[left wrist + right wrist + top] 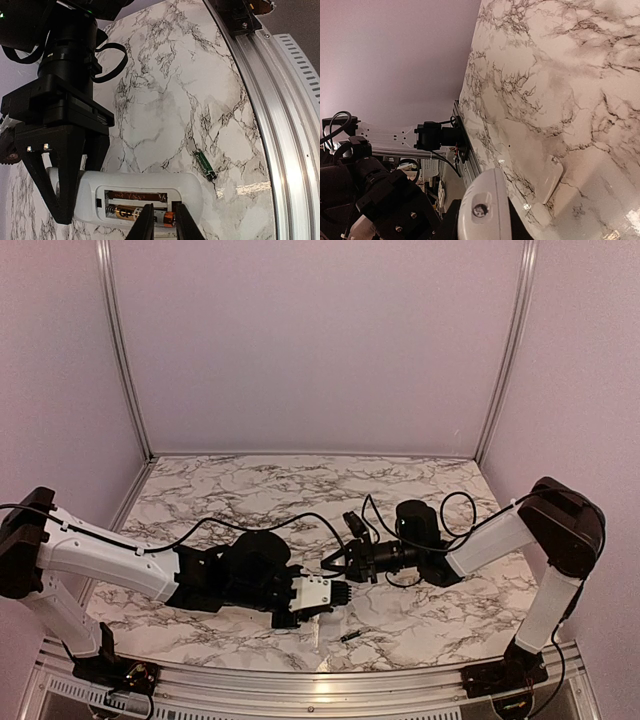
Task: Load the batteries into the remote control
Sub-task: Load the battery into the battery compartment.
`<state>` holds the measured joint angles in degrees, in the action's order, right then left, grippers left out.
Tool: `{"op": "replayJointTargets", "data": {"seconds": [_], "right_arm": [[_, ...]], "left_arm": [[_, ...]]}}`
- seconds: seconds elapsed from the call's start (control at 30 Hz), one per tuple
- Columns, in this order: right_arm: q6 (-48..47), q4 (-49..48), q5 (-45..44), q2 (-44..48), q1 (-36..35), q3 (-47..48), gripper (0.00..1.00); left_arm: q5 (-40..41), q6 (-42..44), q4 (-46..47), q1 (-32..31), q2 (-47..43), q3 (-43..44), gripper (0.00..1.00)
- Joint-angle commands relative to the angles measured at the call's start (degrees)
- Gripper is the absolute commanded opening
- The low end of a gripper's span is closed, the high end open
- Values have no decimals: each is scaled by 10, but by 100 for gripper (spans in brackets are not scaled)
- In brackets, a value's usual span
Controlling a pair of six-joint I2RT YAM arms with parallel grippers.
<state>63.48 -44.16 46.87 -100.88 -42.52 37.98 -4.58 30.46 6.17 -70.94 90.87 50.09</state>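
Note:
The white remote control [145, 187] hangs just above the marble with its back and open battery bay facing the left wrist camera. My right gripper [75, 192] is shut on its far end; the right wrist view shows that end [485, 200] between the jaws. A gold-and-black battery [122, 212] with a copper end lies in the lower slot; the upper slot holds none. My left gripper [163, 206] hovers over that cell's copper end, fingers a narrow gap apart and gripping nothing. A dark green battery [205, 165] lies on the table [350, 636].
A small white cover plate [551, 184] lies flat on the marble near the front edge. The aluminium rail [270, 125] runs along the table's near side. In the top view the remote [312, 592] sits between the two arms, near the front.

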Motion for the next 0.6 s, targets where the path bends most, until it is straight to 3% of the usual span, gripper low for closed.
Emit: {"op": "replayJointTargets", "data": {"seconds": [0.0, 0.57], "right_arm": [[8, -27, 4, 10, -9, -2, 0], [16, -46, 11, 29, -10, -5, 0]], "left_arm": [[18, -1, 2, -3, 16, 14, 15], [41, -7, -12, 11, 33, 15, 4]]}}
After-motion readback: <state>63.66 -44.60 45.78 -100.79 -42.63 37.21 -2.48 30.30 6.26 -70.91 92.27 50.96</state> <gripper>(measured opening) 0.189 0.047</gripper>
